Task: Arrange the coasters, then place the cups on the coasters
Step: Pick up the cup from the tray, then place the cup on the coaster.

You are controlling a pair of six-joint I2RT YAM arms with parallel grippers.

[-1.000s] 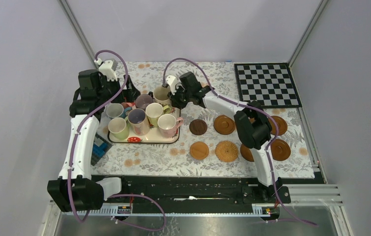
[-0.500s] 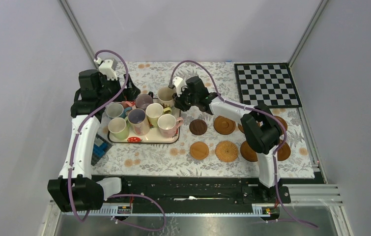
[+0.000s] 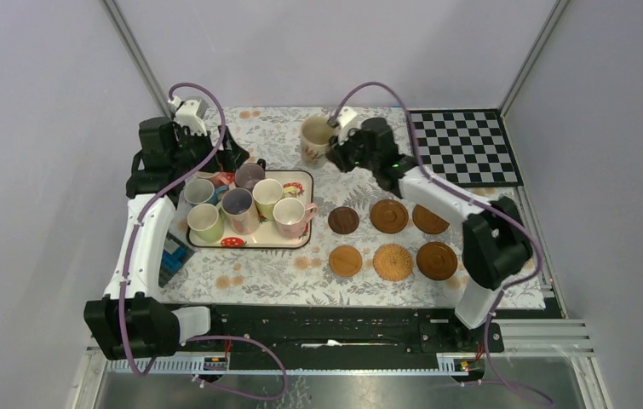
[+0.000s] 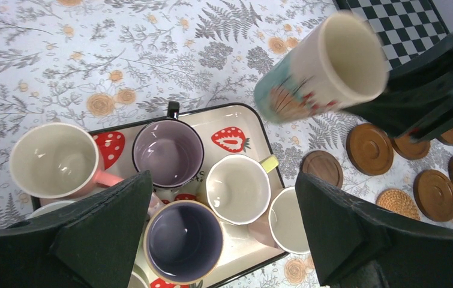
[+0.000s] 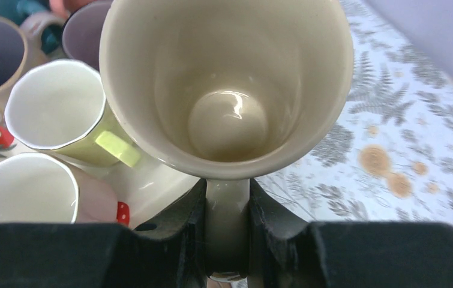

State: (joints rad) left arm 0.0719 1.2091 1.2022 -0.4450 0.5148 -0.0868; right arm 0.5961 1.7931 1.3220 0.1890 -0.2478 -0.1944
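We see a tray (image 3: 299, 181) at left crowded with cups (image 3: 240, 210), eight coasters (image 3: 388, 216) in two rows to its right, the left gripper (image 3: 231, 158) spread open above the tray's far end, and the right gripper (image 5: 227, 231) clamped on the handle of a tall cup (image 3: 315, 139), held aloft farther back.

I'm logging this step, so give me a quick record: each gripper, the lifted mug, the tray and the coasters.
Right gripper: shut on the handle of the tall mug
Tall mug: tilted, off the tray, above the tablecloth
Left gripper: open, above the tray
Tray: seven mugs visible
Coasters: eight visible, two rows of four, all bare
Progress: no cup on a coaster yet
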